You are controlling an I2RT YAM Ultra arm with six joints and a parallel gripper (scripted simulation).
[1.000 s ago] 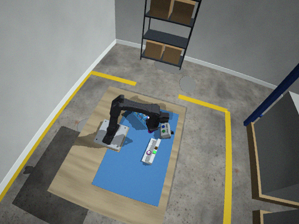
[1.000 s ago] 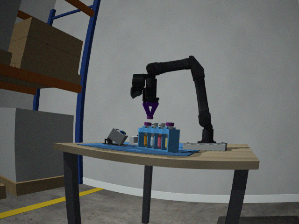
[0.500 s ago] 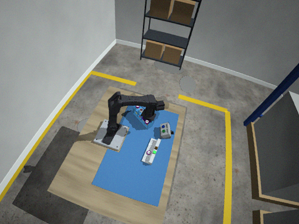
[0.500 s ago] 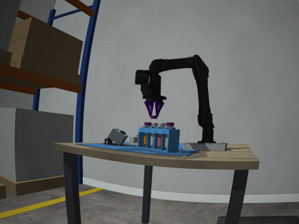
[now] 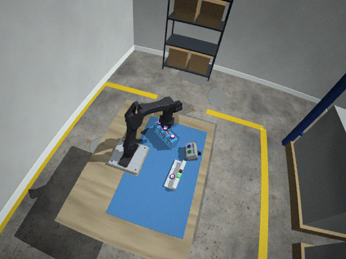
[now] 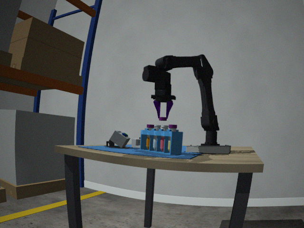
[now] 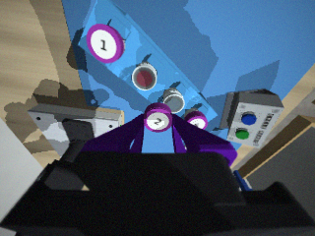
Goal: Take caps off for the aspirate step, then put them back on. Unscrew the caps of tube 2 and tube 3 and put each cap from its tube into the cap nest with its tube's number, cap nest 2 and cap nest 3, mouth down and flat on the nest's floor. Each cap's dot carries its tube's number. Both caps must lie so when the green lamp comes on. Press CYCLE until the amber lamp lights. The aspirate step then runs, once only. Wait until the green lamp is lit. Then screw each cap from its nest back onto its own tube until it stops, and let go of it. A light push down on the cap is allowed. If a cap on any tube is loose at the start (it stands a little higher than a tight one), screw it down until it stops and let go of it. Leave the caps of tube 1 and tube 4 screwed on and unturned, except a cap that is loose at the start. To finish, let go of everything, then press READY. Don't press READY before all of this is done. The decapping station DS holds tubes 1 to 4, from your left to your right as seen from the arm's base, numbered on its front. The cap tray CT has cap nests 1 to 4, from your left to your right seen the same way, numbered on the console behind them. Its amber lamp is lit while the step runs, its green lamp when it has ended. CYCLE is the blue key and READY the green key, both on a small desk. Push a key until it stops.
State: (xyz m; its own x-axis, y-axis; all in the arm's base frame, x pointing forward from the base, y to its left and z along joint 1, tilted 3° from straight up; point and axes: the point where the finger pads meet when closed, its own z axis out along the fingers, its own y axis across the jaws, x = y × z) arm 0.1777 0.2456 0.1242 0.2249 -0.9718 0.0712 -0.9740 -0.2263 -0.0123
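My gripper (image 6: 162, 114) is shut on the purple cap with dot 2 (image 7: 157, 121) and holds it a little above the blue decapping station (image 6: 161, 141), over its middle. In the wrist view tube 1 (image 7: 104, 43) carries its purple cap. The two middle tubes stand open: one with red inside (image 7: 144, 77) and a grey one (image 7: 173, 99). The capped tube 4 (image 7: 196, 119) shows partly behind the held cap. Another purple cap (image 5: 172, 176) lies in the white cap tray (image 5: 174, 174); its number is too small to read. The tray's green lamp (image 5: 179, 174) is lit.
The small grey key desk (image 7: 251, 118) with the blue key (image 7: 248, 118) and the green key (image 7: 241, 133) stands beside the station. The arm's base plate (image 5: 128, 156) sits at the mat's edge. Shelves and boxes stand off the table.
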